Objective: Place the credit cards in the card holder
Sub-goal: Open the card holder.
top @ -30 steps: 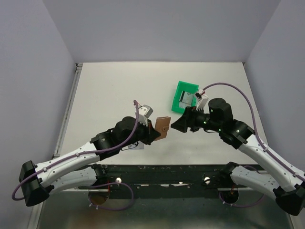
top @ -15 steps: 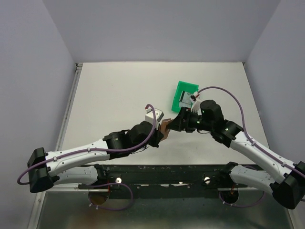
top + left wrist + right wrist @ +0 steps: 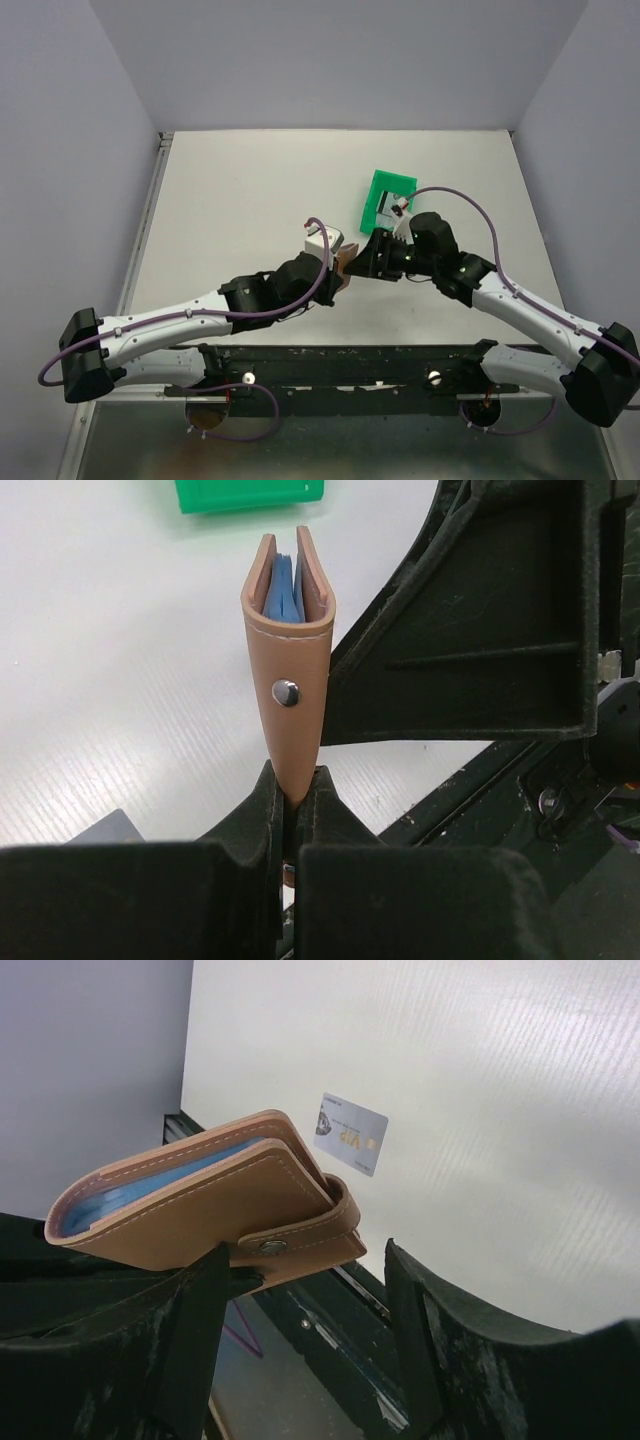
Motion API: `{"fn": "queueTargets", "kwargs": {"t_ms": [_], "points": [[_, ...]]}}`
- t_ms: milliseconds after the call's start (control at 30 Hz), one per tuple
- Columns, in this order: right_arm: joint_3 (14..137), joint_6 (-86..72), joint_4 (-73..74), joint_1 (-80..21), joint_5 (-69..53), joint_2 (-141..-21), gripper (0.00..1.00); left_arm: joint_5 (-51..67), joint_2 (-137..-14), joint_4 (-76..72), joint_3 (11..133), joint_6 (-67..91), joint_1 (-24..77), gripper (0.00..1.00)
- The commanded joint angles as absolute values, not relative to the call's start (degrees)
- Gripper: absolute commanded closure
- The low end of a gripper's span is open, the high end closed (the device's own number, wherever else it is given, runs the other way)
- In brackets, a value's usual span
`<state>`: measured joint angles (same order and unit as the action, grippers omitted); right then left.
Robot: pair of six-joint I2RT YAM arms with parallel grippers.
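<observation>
My left gripper [image 3: 292, 800] is shut on the lower end of the tan leather card holder [image 3: 288, 650] and holds it up on edge above the table. The holder's mouth gapes slightly and shows blue lining [image 3: 285, 585]. In the top view the holder [image 3: 343, 268] sits between both grippers. My right gripper [image 3: 305, 1310] is open, with the holder's snap tab [image 3: 300, 1235] between its fingers; the left finger [image 3: 195, 1310] is up against the holder [image 3: 200, 1210]. One pale credit card [image 3: 350, 1133] with a small dark mark lies flat on the table beyond.
A green plastic bin [image 3: 386, 200] stands behind the right gripper and shows at the top of the left wrist view [image 3: 250, 492]. A grey card corner [image 3: 108, 828] shows beside my left fingers. The black front rail [image 3: 350, 355] runs along the near table edge.
My left arm turned the card holder a little in place, then held still. My right gripper moved left up to the holder, and its open jaws now straddle the snap tab.
</observation>
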<state>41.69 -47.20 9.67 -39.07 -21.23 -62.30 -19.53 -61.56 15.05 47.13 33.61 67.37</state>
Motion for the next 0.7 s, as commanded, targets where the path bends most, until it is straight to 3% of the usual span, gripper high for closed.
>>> {"fn": "queueTargets", "kwargs": {"t_ms": [0, 200, 467, 667], "points": [[41.22, -47.81, 10.27, -39.73, -17.77, -63.37, 0.31, -17.05, -61.53, 9.58, 47.29, 32.78, 68.29, 1.00], [45.96, -45.62, 27.48, -39.73, -4.24, -66.18, 0.39, -19.86, -59.24, 11.60, 46.49, 32.87, 68.38, 1.00], [46.14, -44.65, 37.52, -39.73, 9.49, -64.96, 0.38, -22.41, -57.31, 13.10, 45.62, 32.87, 68.38, 1.00], [36.67, -40.62, 20.07, -39.72, 0.90, -49.16, 0.36, -23.55, -58.09, 14.59, 45.26, 34.10, 68.38, 1.00]]}}
